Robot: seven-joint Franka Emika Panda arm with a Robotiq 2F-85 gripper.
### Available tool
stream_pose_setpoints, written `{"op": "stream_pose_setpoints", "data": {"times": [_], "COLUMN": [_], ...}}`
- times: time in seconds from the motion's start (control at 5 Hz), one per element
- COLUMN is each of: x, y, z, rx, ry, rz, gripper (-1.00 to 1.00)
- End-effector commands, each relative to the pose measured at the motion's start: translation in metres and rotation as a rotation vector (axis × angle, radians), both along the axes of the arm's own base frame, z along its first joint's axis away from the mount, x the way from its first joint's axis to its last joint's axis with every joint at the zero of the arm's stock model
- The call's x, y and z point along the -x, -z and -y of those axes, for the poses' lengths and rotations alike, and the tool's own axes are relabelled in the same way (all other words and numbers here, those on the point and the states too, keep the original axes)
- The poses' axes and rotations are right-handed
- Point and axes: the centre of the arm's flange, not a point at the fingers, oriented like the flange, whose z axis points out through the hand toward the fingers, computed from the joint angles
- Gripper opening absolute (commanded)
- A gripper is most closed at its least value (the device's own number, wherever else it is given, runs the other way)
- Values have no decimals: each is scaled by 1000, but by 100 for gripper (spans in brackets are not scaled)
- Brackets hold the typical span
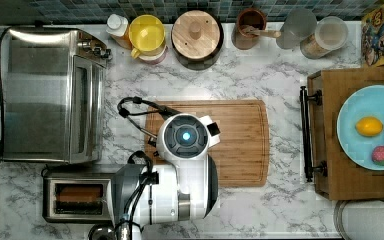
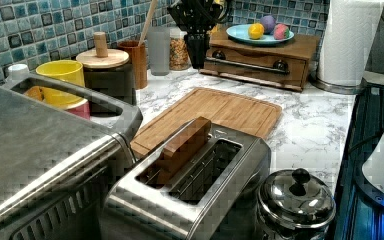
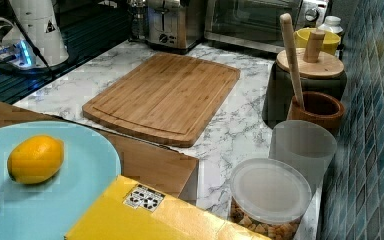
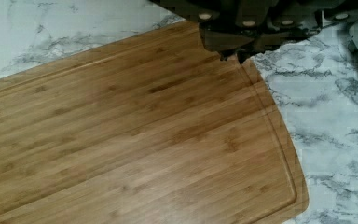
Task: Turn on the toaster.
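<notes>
Toaster sits at 7 o'clock in top view, on marble counter, just below toaster oven; brown slice stands in one slot. Arm over cutting board, near its 9 o'clock edge. Gripper hangs above board corner, fingertips pressed together, clenched on nothing. Plate of fruit at 3 o'clock, well apart.

A bamboo cutting board lies flat mid-tabletop. Along the tiled wall stand a yellow mug, a wooden-lidded canister and a utensil crock. A blue plate carrying a lemon rests on a wooden box. The large toaster oven fills the top view's left.
</notes>
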Motion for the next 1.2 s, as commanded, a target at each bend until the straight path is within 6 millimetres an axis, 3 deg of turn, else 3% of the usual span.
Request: {"op": "stream_pose_setpoints", "data": {"times": [0.2, 0.6, 0.8, 1.2], "x": [55, 79, 86, 106], "y": [2, 0, 14, 29], "z": [-52, -73, -94, -97], "rx": [-50, -100, -99, -99], "ry": [-219, -299, -376, -434], "rz": [62, 63, 2, -38], "gripper": [-100, -100, -100, -100]}}
